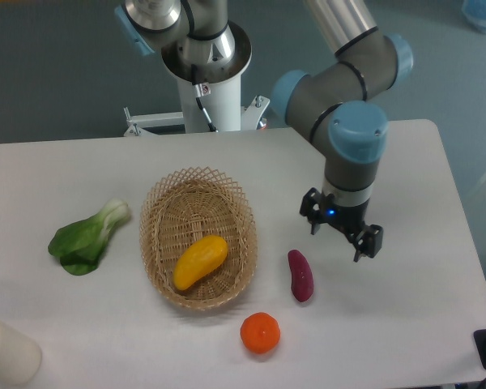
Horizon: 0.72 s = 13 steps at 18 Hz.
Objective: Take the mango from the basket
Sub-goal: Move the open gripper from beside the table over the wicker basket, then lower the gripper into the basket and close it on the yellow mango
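Evidently the reach had not yet been made: the black two-finger gripper was seen right of centre, its fingers spread and nothing held, above the white tabletop. The smooth yellow-orange oblong mango was found lying in the lower part of the oval tan wicker basket, left of centre and well apart from the gripper. A move leftward over the dark purple oblong vegetable was judged necessary, followed by a descent with fingers set across the mango's narrow width.
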Each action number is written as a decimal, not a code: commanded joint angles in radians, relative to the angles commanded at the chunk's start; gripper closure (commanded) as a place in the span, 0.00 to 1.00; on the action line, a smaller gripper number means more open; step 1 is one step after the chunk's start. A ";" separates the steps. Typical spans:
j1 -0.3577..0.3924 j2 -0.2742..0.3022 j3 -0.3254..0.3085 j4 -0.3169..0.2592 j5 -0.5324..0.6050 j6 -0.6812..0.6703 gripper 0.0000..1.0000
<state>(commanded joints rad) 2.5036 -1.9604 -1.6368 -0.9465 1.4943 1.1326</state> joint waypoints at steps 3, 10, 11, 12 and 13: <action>-0.051 0.005 -0.005 -0.002 -0.084 -0.046 0.00; -0.207 -0.008 -0.018 -0.003 -0.085 -0.212 0.00; -0.218 -0.009 -0.024 -0.008 -0.083 -0.230 0.00; -0.226 -0.009 -0.035 -0.024 -0.083 -0.249 0.00; -0.238 -0.009 -0.040 -0.049 -0.080 -0.264 0.00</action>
<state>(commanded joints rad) 2.2658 -1.9696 -1.6766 -0.9953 1.4143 0.8684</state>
